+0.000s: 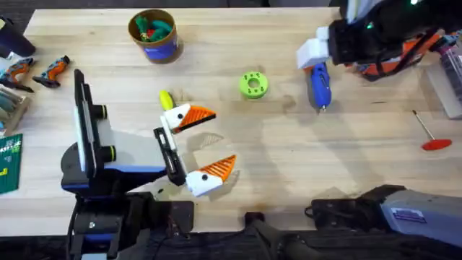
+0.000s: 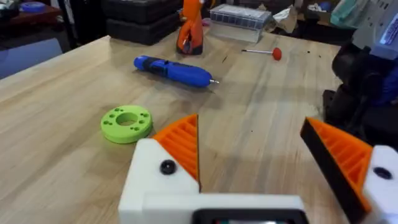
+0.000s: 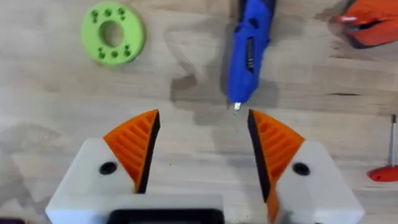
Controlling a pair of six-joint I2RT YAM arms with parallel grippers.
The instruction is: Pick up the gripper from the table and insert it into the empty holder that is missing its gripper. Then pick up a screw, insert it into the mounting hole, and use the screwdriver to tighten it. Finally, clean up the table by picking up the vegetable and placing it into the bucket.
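Tan cardboard is rimming the bucket [image 1: 153,35], which is standing near the table's [image 1: 303,159] far edge toward the left corner, a dark blue band circling its side; red and green pieces are lying inside it, too small to name. No writing on it is reading clearly.

The left gripper [image 1: 209,141] is hovering over the table's near-left part, its orange-tipped fingers spread wide and holding nothing. The vegetable [image 1: 165,99] is lying just beside its farther finger. The right gripper [image 3: 202,152] is hanging above the far-right part of the table, its jaws standing well apart and empty, with the screwdriver [image 1: 318,85] lying on the wood just beyond its fingertips. A lime-green disc [image 1: 253,84] is resting between vegetable and screwdriver.
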